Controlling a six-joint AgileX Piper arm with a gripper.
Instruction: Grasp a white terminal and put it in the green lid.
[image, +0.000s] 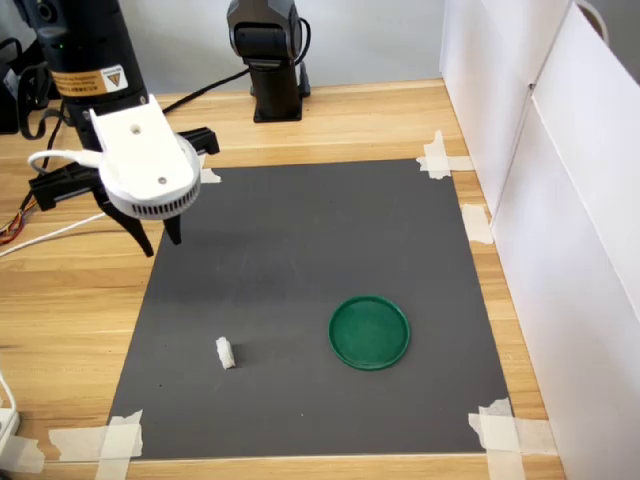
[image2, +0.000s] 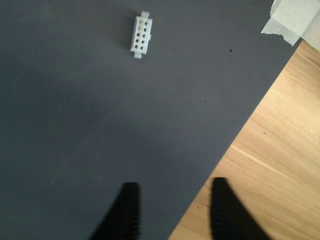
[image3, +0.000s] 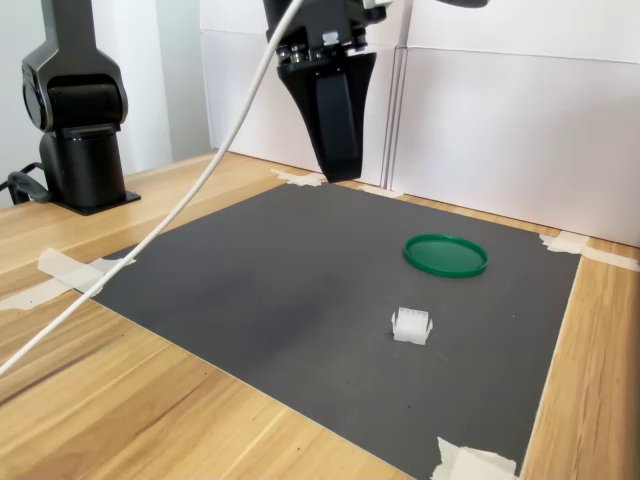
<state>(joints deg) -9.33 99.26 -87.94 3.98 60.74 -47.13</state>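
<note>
**Op:** Black gripper on my end, fingers spread apart, nothing between them. It hangs above the dark grey mat, up in the air, over the mat's edge at the first exterior view's left.

**Annotator:** Wrist view confirm?

**Op:** Yes. Two ribbed black fingertips with a clear gap, mat under one and bare wooden table under the other. Released, no contact with anything.

**Annotator:** Terminal?

**Op:** White terminal lies on the mat, well apart from the gripper, toward the near edge in the first exterior view. In the wrist view I see its face with two rows of small holes. In the second exterior view it sits in front of the green lid, nearer the camera, not touching it.

**Annotator:** Lid position?

**Op:** Flat on the mat, at the terminal's right in the first exterior view, a clear gap between them. Nothing inside it that I can see.

**Annotator:** Rest?

**Op:** White tape pieces at the mat corners, white panels along the first exterior view's right, a black arm base at the far table edge, a white cable trailing from the arm.
</note>
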